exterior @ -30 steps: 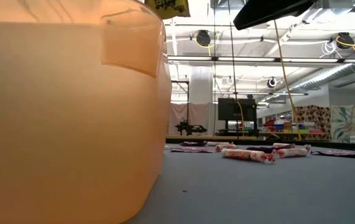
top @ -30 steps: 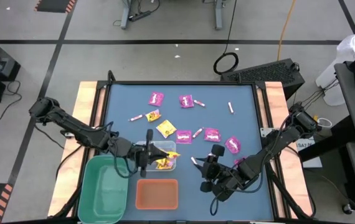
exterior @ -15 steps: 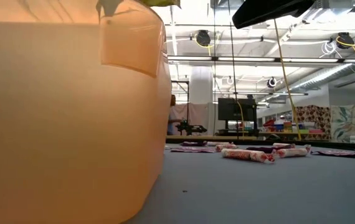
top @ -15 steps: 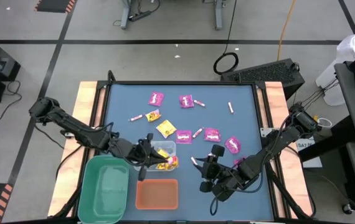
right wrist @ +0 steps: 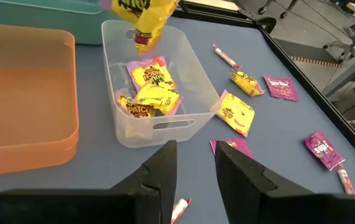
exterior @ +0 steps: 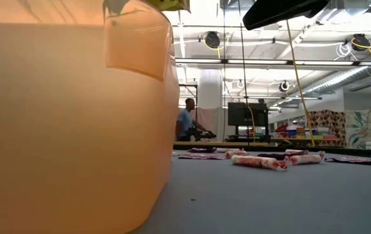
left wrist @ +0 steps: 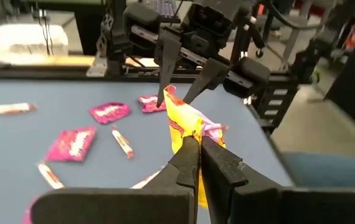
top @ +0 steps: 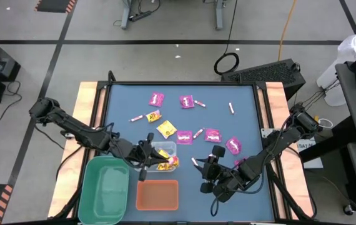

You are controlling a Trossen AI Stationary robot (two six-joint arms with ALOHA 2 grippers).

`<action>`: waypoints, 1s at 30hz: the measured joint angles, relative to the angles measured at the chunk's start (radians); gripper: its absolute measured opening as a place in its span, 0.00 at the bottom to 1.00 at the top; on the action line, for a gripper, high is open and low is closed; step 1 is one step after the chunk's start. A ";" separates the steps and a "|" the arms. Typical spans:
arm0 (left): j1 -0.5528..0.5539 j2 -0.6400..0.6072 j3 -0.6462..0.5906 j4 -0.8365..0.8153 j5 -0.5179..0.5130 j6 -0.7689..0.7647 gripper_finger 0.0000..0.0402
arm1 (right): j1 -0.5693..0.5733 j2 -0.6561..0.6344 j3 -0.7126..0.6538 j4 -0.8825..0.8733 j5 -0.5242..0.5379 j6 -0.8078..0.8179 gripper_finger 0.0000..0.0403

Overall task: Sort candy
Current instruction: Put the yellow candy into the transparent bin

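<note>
Above the clear bin [top: 165, 156], the left gripper [top: 151, 154] hangs with its jaws clamped on a yellow packet [left wrist: 182, 127], held clear of the yellow packets in the bin [right wrist: 147, 93]. Beside that bin stand an orange bin [top: 157, 194] and a green bin [top: 105, 189]. Near the table's front edge the right gripper [top: 208, 166] waits well above the blue table [top: 122, 103] with its jaws slightly apart, holding nothing. Magenta packets [top: 212, 134], two more yellow packets [top: 166, 129] and pink-and-white sticks [top: 231, 108] lie scattered across the middle. A person [exterior: 185, 123] stands far behind the table.
</note>
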 joint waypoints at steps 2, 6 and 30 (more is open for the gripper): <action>0.000 0.000 0.000 0.000 0.000 0.079 0.04 | 0.000 0.000 0.000 0.000 0.000 0.000 0.25; 0.000 0.000 0.000 0.000 -0.001 0.218 0.04 | 0.000 0.000 0.000 0.000 0.000 0.000 0.25; 0.000 -0.004 0.001 -0.035 -0.179 0.166 0.04 | 0.000 0.000 0.000 0.000 -0.001 0.000 0.25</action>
